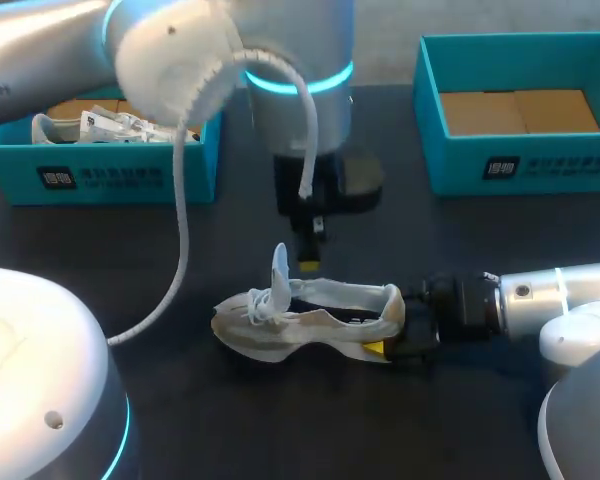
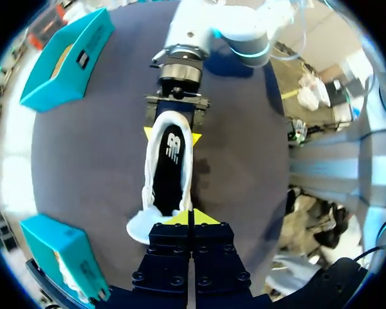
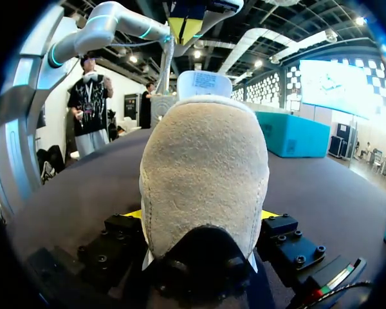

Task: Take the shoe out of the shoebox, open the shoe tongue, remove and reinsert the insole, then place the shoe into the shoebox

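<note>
Shoe upright on the table, clear of the shoebox; tongue raised, insole seated. My right gripper clamps the heel. My left gripper hovers above, tips pressed together. Insole removal comes next, I judge: spread, descend, pinch.

Robotics lab — dark table; left arm; right arm

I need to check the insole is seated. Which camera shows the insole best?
The left wrist view: it looks straight down onto the dark insole. The head view shows the shoe side-on, with only a dark sliver inside. The right wrist view shows just the heel, insole hidden.
</note>
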Available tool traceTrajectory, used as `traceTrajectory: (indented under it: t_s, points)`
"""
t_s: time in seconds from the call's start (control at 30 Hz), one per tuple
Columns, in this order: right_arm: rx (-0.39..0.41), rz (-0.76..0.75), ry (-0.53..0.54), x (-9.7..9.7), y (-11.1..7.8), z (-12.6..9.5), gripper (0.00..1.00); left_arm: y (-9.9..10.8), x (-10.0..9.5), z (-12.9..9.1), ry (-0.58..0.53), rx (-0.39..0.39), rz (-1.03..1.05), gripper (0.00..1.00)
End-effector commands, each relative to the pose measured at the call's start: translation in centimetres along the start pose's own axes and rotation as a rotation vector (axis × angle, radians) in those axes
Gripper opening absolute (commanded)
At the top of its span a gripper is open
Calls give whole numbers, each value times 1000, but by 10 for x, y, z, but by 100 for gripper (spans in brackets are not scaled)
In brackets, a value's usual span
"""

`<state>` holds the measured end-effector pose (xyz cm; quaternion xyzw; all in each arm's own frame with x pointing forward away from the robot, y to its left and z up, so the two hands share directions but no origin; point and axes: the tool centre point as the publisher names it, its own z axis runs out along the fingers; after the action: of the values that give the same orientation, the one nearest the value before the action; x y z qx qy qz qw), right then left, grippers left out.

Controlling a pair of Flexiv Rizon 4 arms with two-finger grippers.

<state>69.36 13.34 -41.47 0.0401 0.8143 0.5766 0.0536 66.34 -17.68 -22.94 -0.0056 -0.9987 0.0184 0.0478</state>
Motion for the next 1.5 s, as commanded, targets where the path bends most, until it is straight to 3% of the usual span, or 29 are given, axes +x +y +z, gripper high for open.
traceTrajectory:
  t_s: [0.03,0.47,0.67,0.83,1.07,1.3,1.5]
  points:
    - [6,0,0,0,1,2,0,-13,3,13,-30,-15,81,0]
    - [6,0,0,0,1,2,0,-13,3,13,-30,-15,81,0]
    - [6,0,0,0,1,2,0,-42,-21,49,9,43,176,0]
    - [6,0,0,0,1,2,0,-55,-38,77,38,30,207,0]
    - [6,0,0,0,1,2,0,-54,-31,97,35,57,277,0]
    - [6,0,0,0,1,2,0,-40,-26,118,22,95,297,0]
    - [6,0,0,0,1,2,0,-40,-26,118,22,95,297,0]
